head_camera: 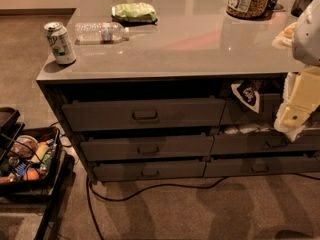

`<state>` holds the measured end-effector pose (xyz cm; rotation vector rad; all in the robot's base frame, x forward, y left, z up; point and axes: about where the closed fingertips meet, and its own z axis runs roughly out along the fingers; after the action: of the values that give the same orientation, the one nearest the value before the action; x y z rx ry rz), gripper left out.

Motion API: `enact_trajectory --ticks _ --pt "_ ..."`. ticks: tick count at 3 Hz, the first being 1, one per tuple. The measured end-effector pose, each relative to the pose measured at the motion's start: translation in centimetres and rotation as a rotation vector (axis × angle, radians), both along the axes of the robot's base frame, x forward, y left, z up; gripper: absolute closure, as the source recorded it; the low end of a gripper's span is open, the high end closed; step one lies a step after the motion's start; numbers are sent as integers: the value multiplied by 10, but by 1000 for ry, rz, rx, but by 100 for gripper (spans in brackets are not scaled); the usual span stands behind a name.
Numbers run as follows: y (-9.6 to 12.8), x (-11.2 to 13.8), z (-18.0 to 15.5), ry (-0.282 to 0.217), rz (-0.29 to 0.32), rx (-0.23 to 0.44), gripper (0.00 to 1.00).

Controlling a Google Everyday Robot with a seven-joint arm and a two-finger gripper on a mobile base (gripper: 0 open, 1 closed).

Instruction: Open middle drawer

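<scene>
Claw point(296, 109) hangs at the view's right edge; it is open. Middle drawer point(120, 148) lies down-left, its handle point(148, 149) horizontal.

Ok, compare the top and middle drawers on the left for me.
The top drawer has a taller front than the middle drawer. The top drawer sits right under the countertop; the middle drawer lies below it. Both are dark grey with a centred loop handle. The gripper hangs at the right, touching neither.
</scene>
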<state>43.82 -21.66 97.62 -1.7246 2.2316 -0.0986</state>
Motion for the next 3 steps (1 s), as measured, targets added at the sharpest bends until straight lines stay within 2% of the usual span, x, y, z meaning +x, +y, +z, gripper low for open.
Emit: enact_trajectory --ticks 1,2,3 --pt "0 0 0 0 0 0 0" --pt "2 -4 -4 -51 8 70 0" --pt "4 -23 -25 -134 44 189 0"
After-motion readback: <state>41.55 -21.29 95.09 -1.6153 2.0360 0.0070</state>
